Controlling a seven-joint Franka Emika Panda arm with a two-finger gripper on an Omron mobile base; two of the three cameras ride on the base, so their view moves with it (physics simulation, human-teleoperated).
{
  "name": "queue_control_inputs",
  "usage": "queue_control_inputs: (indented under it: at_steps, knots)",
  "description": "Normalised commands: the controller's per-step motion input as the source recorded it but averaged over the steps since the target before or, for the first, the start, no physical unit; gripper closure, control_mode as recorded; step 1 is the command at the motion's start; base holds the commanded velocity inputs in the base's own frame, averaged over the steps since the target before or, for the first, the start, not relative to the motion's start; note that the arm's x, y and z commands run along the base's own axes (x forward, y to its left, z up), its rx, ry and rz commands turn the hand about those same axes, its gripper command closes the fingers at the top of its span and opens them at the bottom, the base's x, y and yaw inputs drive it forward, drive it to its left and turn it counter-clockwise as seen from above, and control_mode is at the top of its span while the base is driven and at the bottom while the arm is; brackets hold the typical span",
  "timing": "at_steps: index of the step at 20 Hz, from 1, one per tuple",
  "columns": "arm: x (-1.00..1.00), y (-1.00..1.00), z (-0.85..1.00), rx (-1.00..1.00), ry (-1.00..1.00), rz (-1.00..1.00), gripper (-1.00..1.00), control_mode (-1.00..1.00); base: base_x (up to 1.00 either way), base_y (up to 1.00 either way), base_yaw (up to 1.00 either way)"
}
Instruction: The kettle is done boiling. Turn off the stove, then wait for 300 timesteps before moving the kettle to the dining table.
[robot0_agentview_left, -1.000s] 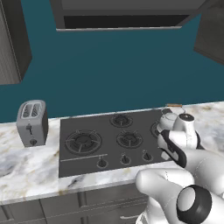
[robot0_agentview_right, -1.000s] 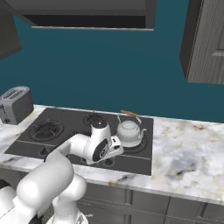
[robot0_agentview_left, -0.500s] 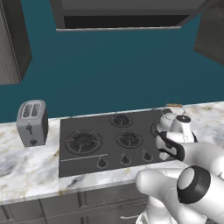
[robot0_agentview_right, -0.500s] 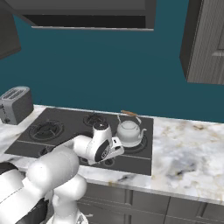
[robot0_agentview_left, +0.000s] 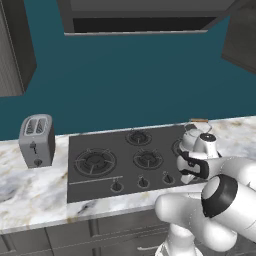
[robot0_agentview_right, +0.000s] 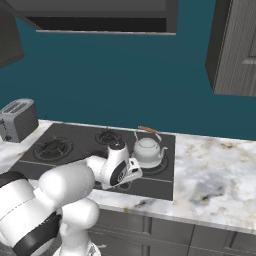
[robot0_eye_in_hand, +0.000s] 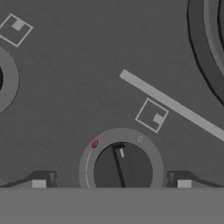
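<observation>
On the right burner: the kettle is seen just right of centre in the right base view, whitish, with a brown-topped handle; in the left base view it is partly hidden behind the arm at the right edge.
Stove: the dark cooktop is set into the marble counter, its knobs lined along the front edge.
Knob: a black knob in a grey ring with a red mark is seen at lower centre of the hand view.
Gripper: the gripper is held right over that knob, fingers spread wide apart to either side of it, nothing gripped.
Toaster: a grey toaster stands at the left of the left base view.
</observation>
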Motion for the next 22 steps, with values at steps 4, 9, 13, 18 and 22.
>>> queue_control_inputs:
  at_steps: [4, 9, 13, 18, 22]
  knots:
    - [0.04, 0.0, -0.15, 0.0, 0.0, 0.0, -1.0, -1.0, 0.0, 0.0, 0.0]
    - [0.04, 0.0, -0.18, 0.0, 0.0, 0.0, -1.0, -1.0, 0.0, 0.0, 0.0]
    - [0.04, 0.0, -0.21, 0.0, 0.01, 0.0, 1.0, -1.0, 0.0, 0.0, 0.0]
    - [0.0, 0.0, -0.14, 0.0, 0.02, 0.0, 1.0, -1.0, 0.0, 0.0, 0.0]
    - [-0.04, -0.05, -0.01, 0.02, 0.0, 0.04, 1.0, -1.0, 0.0, 0.0, 0.0]
